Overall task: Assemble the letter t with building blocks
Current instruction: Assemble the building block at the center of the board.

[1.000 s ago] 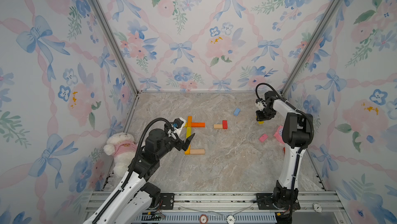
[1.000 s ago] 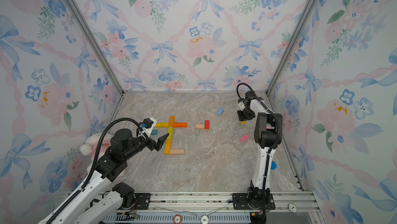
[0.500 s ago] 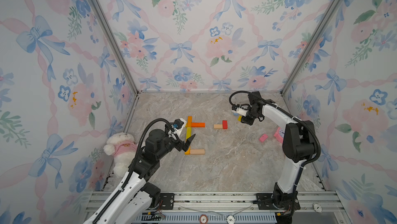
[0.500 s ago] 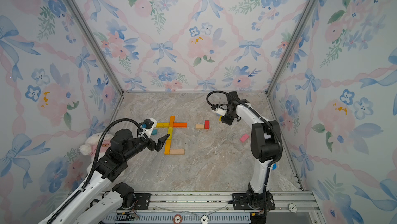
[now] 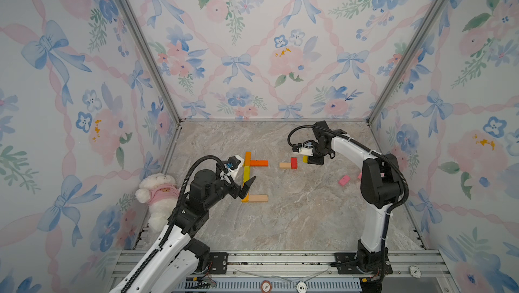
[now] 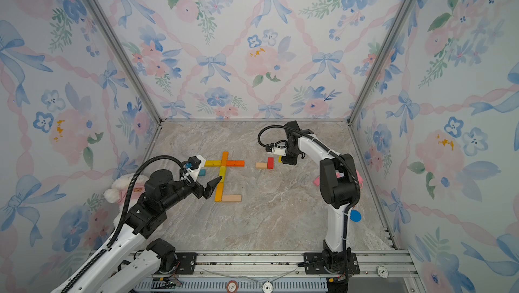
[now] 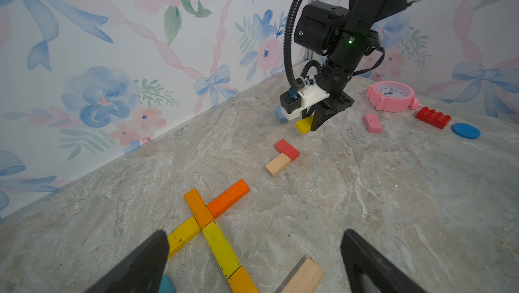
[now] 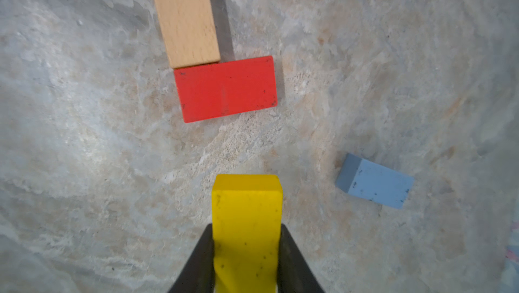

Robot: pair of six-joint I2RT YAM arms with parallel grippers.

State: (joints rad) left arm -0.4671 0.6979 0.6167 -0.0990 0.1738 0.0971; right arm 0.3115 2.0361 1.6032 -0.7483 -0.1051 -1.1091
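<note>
My right gripper (image 8: pixel 246 228) is shut on a yellow block (image 8: pixel 247 210) and holds it just above the floor, close to a red block (image 8: pixel 226 89) that touches the end of a bare wood block (image 8: pixel 185 16). In a top view the held yellow block (image 5: pixel 305 159) hangs right of the red one (image 5: pixel 293 162). Further left lies a cross of orange (image 5: pixel 247 156), orange-red (image 5: pixel 259 162) and yellow (image 5: pixel 246 173) blocks, with a wood block (image 5: pixel 257 198) at its foot. My left gripper (image 7: pixel 254 234) hovers open over that cross, holding nothing.
A light blue block (image 8: pixel 375 181) lies near the held one. A pink block (image 7: pixel 372 123), pink alarm clock (image 7: pixel 390 96), red studded brick (image 7: pixel 433 117) and blue disc (image 7: pixel 465 130) sit by the right wall. A teal block (image 6: pixel 202 172) and plush toy (image 5: pixel 157 190) are at the left.
My right arm has swung left from the right wall with the yellow block, ending beside the red block. The left arm has stayed put.
</note>
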